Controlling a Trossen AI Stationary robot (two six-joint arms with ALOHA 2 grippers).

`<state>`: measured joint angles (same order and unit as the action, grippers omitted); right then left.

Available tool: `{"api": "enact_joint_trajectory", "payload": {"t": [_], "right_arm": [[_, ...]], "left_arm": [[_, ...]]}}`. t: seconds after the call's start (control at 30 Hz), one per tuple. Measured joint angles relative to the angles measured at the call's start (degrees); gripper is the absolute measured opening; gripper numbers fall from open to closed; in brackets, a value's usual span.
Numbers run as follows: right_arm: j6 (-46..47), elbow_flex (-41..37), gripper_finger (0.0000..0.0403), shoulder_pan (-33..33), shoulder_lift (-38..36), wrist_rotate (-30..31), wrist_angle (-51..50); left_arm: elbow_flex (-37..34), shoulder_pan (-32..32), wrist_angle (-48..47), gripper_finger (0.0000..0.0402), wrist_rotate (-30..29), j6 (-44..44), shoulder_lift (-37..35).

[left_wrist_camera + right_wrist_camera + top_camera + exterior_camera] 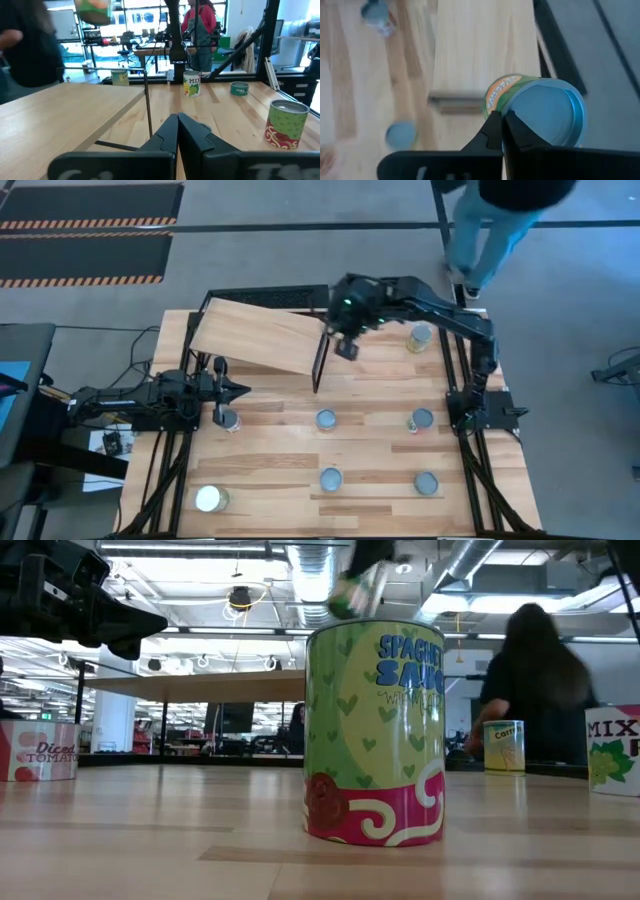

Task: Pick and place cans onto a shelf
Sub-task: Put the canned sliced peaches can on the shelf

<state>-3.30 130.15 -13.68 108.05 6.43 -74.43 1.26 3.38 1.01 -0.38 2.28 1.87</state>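
Can against right claw fingertips

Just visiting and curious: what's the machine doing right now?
Right claw shut on a can, raised at the shelf's edge. Left claw shut, idle by another tin. Nothing blocking.

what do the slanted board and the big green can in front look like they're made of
The slanted light rectangular shelf board looks like pale unfinished or matt wood: visible grain, no glare, resting on a thin black frame, likely metal. The green cylindrical spaghetti sauce can seems to be a metal tin, judging by its rolled rims; its printed green-and-pink label looks like slightly glossy paper, though that is uncertain.
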Motion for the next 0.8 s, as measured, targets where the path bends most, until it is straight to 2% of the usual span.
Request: {"api": "enact_joint_trajectory", "payload": {"t": [0.2,0.53,0.8], "right_arm": [[-9.23,-0.11,0.0004,-3.47,6.06,-2.17,7.9],[-21.33,-0.11,0.0004,-4.45,13.47,-2.24,19.31],[-23.77,-0.03,0.0004,-4.8,15.33,-2.13,21.37]], "left_arm": [[0.0,0.0,0.11,0.0,-0.11,0.07,0.03],[0.0,0.0,0.1,0.0,-0.1,0.18,0.0],[0.0,0.0,0.05,0.0,-0.02,0.26,0.0]]}}
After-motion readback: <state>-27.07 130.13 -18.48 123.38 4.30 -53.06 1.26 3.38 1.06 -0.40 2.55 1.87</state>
